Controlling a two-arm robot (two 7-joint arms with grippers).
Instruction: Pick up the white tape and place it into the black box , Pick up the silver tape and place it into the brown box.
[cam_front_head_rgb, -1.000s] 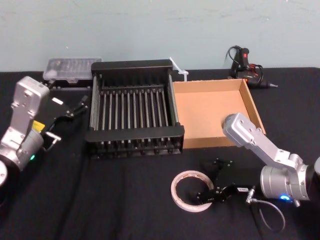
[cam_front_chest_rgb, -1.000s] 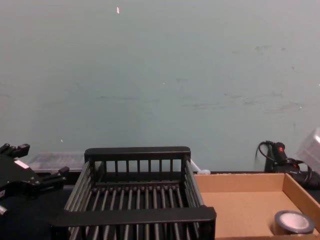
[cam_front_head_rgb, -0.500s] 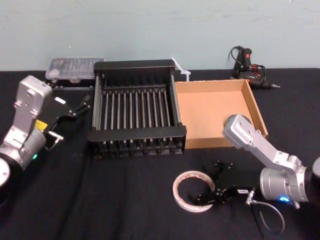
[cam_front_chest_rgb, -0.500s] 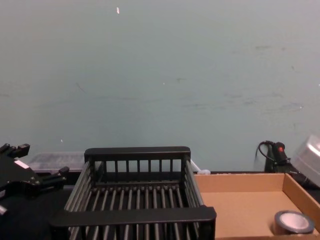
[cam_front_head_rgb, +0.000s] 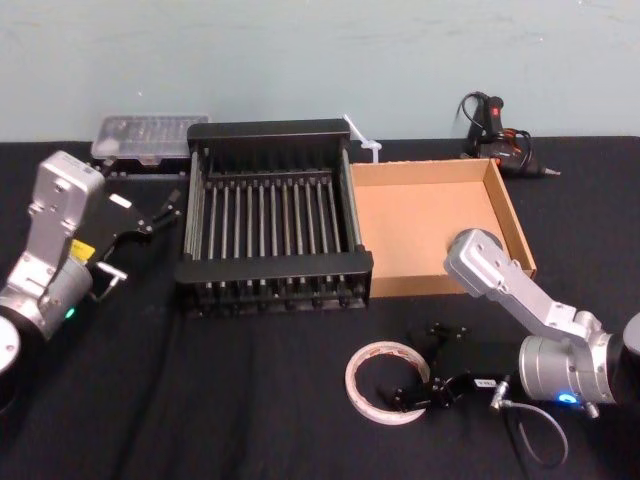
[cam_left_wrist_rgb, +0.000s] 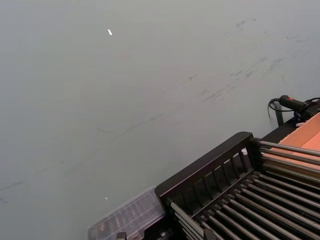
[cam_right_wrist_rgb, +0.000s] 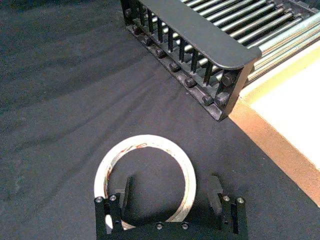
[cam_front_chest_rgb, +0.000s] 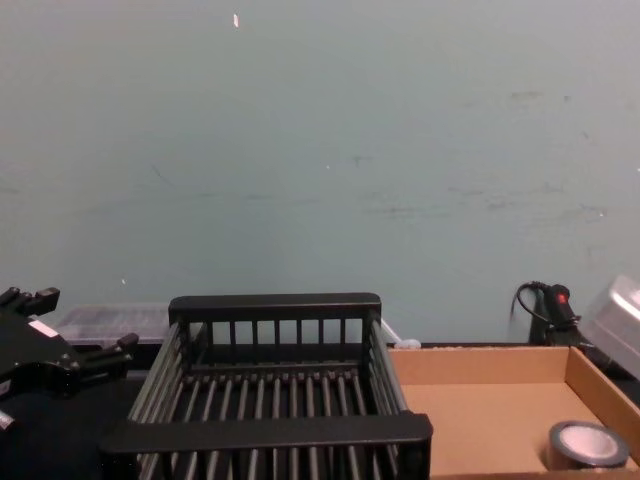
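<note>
On black cloth (cam_front_head_rgb: 250, 400), thin white tape ring (cam_right_wrist_rgb: 150, 141), right gripper (cam_right_wrist_rgb: 170, 194) spread astride its rim, left gripper (cam_front_head_rgb: 150, 213) parked.

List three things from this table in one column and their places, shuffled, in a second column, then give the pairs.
1. white tape
2. silver tape
3. left gripper

A. inside the brown box
B. beside the left wall of the black box
C. on the black cloth, at the open fingers of the right gripper

Pairs: 1-C, 2-A, 3-B
</note>
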